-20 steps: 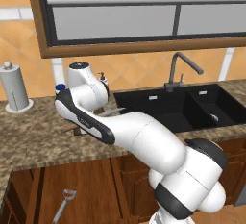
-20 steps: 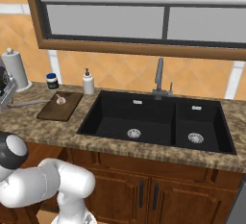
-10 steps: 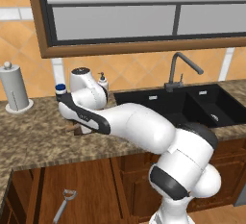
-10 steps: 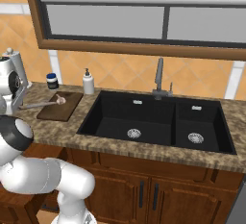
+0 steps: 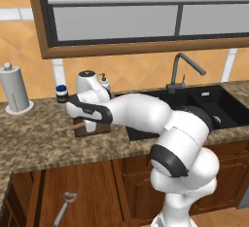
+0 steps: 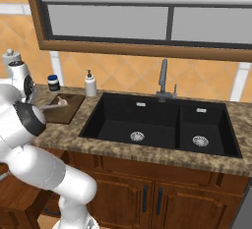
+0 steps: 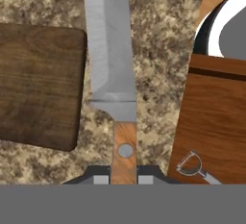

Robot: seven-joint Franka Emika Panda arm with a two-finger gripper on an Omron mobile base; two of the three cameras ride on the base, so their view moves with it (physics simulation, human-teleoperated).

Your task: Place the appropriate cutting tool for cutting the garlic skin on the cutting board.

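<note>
Carrying step: pincer (image 7: 125, 174) clamped on the handle of the knife (image 7: 111, 59), blade over the desk (image 7: 158, 64) just beside the cutting board (image 7: 38, 83). Next: shift over board with garlic (image 6: 61, 101), lower, release.

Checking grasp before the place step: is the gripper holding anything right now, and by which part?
Yes. The gripper is shut on the knife, gripping its brownish handle near the butt end; the blade points away, beside the cutting board.

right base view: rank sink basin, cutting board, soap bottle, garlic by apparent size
1. sink basin
2. cutting board
3. soap bottle
4. garlic

The arm hides part of the board's left end, but the order is clear.
</note>
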